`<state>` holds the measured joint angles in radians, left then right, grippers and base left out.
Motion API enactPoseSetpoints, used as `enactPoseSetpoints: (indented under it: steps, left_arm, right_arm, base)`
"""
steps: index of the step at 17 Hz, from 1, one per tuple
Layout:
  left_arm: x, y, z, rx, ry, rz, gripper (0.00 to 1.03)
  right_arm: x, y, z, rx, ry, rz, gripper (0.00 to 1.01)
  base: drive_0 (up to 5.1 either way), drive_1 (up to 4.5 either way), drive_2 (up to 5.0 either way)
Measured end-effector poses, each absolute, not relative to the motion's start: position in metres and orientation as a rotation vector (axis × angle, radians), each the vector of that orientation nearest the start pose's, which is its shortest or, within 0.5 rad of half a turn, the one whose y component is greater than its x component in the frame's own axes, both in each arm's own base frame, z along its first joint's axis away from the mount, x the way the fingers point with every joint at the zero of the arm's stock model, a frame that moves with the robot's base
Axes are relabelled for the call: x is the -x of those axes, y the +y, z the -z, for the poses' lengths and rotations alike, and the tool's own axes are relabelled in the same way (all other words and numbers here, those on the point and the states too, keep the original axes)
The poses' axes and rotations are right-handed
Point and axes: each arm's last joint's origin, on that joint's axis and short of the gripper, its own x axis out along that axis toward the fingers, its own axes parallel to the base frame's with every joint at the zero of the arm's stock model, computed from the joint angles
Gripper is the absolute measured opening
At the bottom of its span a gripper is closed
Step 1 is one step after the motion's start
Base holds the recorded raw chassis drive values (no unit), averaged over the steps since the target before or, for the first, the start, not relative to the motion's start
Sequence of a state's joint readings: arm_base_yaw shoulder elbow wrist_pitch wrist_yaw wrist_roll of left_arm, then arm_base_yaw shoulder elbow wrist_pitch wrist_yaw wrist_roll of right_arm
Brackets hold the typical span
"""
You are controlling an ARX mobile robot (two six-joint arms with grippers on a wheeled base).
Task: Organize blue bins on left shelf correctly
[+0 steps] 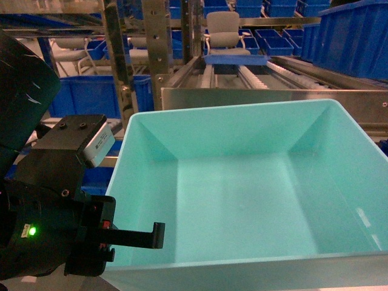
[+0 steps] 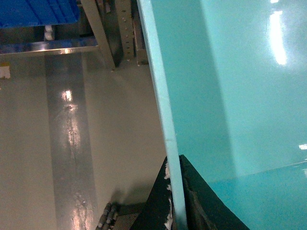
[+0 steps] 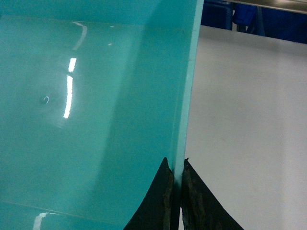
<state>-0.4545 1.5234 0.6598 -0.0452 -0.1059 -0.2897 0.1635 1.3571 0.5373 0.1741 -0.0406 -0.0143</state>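
Left shelf (image 1: 260,94) directly ahead, roller tracks running away beyond the far rim. Turquoise bin (image 1: 242,182) held level between both arms, long axis crosswise. Left fingers (image 2: 165,218) clamped on left wall, right fingers (image 3: 165,201) clamped on right wall.

The turquoise bin (image 1: 242,182) runs past the head view's bottom and right edges; the right gripper seems out of frame there.

Royal-blue ribbed crates (image 1: 354,36) fill the racks behind, beside a pale office chair (image 1: 222,33).
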Motion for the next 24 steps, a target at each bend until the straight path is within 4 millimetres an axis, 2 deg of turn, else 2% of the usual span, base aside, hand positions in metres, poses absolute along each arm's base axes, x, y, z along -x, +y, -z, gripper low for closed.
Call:
enactPoseSetpoints:
  steps: [24]
  left_arm:
    - [-0.2458, -0.1159, -0.144, 0.017, 0.911, 0.191, 0.02]
  right_arm:
    - [-0.2487, 0.0432, -0.1653, 0.056, 0.642, -0.203, 0.03]
  base:
    - [-4.7, 2.71, 2.7]
